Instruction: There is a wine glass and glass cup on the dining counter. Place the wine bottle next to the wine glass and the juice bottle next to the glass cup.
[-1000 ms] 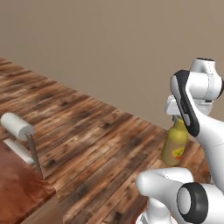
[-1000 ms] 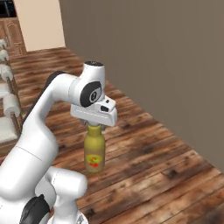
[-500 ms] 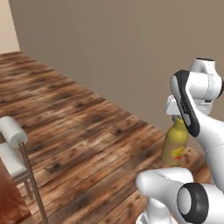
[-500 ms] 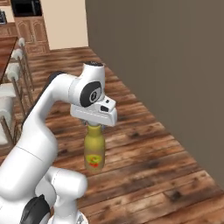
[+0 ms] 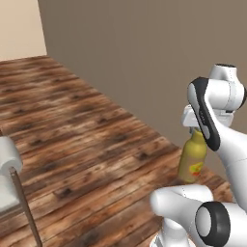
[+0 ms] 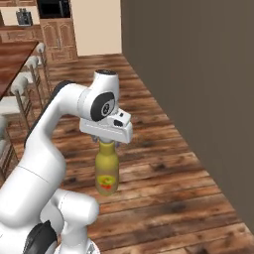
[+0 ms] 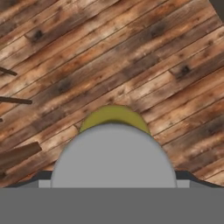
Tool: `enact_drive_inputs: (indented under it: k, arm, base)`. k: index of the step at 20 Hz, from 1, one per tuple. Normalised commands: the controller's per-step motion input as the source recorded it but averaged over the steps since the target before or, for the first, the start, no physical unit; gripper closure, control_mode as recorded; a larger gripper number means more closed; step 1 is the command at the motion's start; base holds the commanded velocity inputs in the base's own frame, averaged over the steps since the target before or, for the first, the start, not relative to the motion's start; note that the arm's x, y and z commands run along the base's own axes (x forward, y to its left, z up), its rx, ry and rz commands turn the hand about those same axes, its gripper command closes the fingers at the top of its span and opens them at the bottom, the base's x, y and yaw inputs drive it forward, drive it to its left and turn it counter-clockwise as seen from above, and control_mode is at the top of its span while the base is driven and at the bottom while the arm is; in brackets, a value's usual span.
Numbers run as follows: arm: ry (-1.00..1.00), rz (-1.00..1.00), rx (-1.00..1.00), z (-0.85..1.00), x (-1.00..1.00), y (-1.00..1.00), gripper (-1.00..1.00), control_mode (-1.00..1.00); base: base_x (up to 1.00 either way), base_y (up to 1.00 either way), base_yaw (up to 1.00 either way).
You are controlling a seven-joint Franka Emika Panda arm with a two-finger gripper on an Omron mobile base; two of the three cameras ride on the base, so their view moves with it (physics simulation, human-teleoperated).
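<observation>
Arm pose: the white arm rises from the base, bends at a dark elbow joint and turns its wrist straight down, so the hand hangs above the wooden floor (image 6: 163,163).
Gripper: the gripper (image 6: 108,142) points downward, just under the white wrist block; in the left base view it sits at (image 5: 197,131), partly hidden by the forearm.
Fingers: closed on the neck and cap of the juice bottle; their tips are hidden behind the hand's housing, so the exact contact cannot be made out.
Juice bottle, place: the juice bottle (image 6: 107,172) hangs upright beneath the hand, clear of the floor, with the floor planks visible under and behind it; the grey-brown wall (image 6: 198,74) stands near on the arm's right.
Juice bottle, look: stout mustard-yellow body, rounded shoulder narrowing to a short neck, a red-and-yellow label low on the body (image 5: 194,157).
Juice bottle, from the hand: seen from above, a pale grey cap fills the lower middle and a rim of yellow shoulder (image 7: 113,114) shows beyond it, over the floor.
Tabletop: a corner of the reddish-brown dining counter (image 6: 14,53) shows far to the left in the right base view, well apart from the bottle.
Stools: stools with white cushions (image 6: 20,84) line the counter's edge; another white cushion on a thin brown leg (image 5: 8,159) stands at the left edge of the left base view.
</observation>
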Motion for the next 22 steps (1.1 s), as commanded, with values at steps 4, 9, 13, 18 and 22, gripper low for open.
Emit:
enact_drive_inputs:
  k: [4,9,13,18,22]
  arm:
    - [0.0,0.0,0.0,0.0,0.0,0.0,1.0,1.0]
    - [0.0,0.0,0.0,0.0,0.0,0.0,1.0,1.0]
    - [0.0,0.0,0.0,0.0,0.0,0.0,1.0,1.0]
    - [0.0,0.0,0.0,0.0,0.0,0.0,1.0,1.0]
    - [0.0,0.0,0.0,0.0,0.0,0.0,1.0,1.0]
  base:
    - [0.8,-0.28,0.26]
    - [0.83,-0.24,0.27]
    - [0.82,-0.24,0.27]
    - [0.82,-0.24,0.27]
    - [0.82,-0.23,0.28]
